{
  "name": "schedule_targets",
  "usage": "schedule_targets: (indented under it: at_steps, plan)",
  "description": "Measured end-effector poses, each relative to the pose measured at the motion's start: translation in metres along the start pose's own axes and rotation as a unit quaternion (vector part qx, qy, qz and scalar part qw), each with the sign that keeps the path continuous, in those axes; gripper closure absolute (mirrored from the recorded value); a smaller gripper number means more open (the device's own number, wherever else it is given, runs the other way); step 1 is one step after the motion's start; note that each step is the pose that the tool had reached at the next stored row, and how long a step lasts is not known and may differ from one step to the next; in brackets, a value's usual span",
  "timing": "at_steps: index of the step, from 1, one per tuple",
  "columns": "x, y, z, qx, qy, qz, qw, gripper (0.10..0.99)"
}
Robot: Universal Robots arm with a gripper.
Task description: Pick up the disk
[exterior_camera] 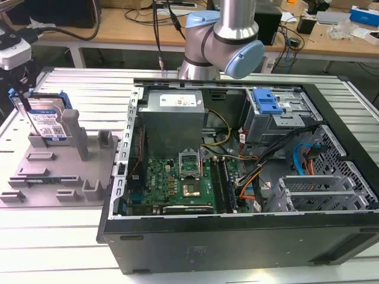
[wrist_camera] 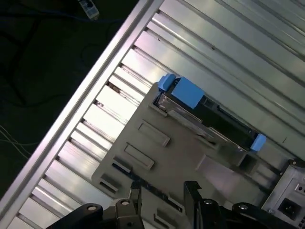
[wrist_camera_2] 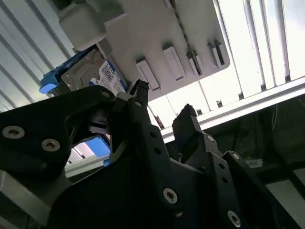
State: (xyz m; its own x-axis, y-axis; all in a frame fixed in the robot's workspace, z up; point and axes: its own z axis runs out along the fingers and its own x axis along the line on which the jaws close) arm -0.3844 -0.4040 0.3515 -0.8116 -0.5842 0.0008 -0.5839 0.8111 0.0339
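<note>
The disk (exterior_camera: 48, 121) is a flat silver hard drive with a white-and-blue label and blue plastic frame edges. It stands upright on one edge in a slot at the back of the grey fixture (exterior_camera: 59, 171), on the exterior view's left, with its label face towards that camera. The first wrist view shows its dark upper edge (wrist_camera: 214, 119) with blue ends

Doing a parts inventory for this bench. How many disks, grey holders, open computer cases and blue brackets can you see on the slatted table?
disk: 1, standing in the holder
grey holder: 1
open computer case: 1
blue bracket: 1, inside the case
Total: 4
</note>
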Motion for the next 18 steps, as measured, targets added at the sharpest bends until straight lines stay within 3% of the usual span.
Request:
schedule_targets:
  at_steps: [3,5,6,10,13,15,16,17,18]
  plan:
    - [0.0000,-0.0001,0.0009,0.0001,0.0018,-0.053,0.9986,0.604]
    - [0.0000,-0.0001,0.0014,0.0001,0.0028,-0.083,0.9965,0.592]
    - [0.0000,-0.0001,0.0017,0.0001,0.0034,-0.099,0.9950,0.529]
    - [0.0000,-0.0001,0.0019,0.0001,0.0043,-0.128,0.9917,0.529]
    - [0.0000,-0.0001,0.0019,0.0002,0.0052,-0.157,0.9876,0.529]
    - [0.0000,-0.0001,0.0019,0.0005,0.0060,-0.188,0.9821,0.529]
    - [0.0000,-0.0001,0.0019,0.0006,0.0063,-0.197,0.9803,0.529]
    - [0.0000,-0.0001,0.0019,0.0007,0.0069,-0.221,0.9753,0.529]
    - [0.0000,-0.0001,0.0019,0.0008,0.0074,-0.236,0.9717,0.529]
